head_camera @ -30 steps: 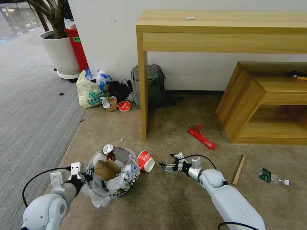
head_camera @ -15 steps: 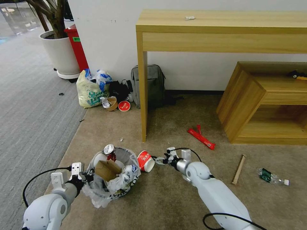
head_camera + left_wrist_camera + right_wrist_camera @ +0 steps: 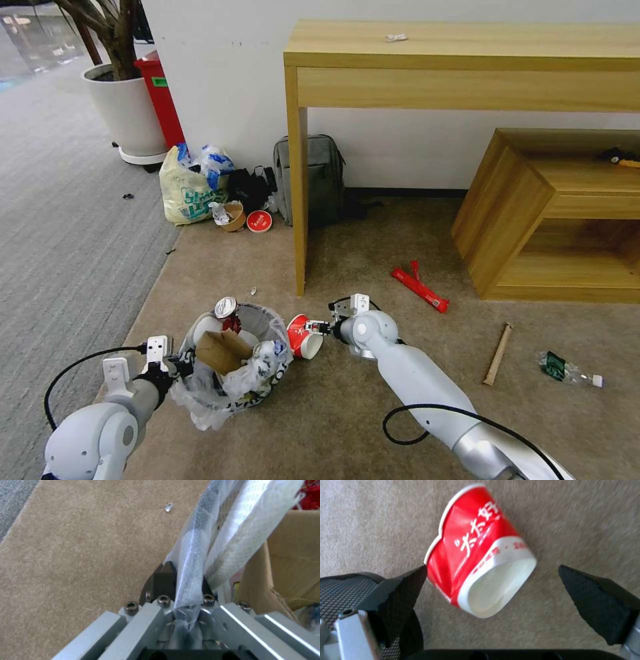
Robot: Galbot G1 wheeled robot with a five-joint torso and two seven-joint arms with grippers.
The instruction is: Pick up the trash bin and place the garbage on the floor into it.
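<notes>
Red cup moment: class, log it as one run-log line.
left gripper: shut on trash bin | right gripper: open, straddling red cup | floor

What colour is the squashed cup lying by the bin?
Red with white writing and a white rim; the cup shows best in the right wrist view.

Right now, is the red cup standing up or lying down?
Lying down. The red cup rests on its side on the carpet, squashed, between the open right gripper fingers.

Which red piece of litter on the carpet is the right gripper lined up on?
The crushed red paper cup lying beside the trash bin; the open right gripper straddles it. The red wrapper lies farther off.
</notes>
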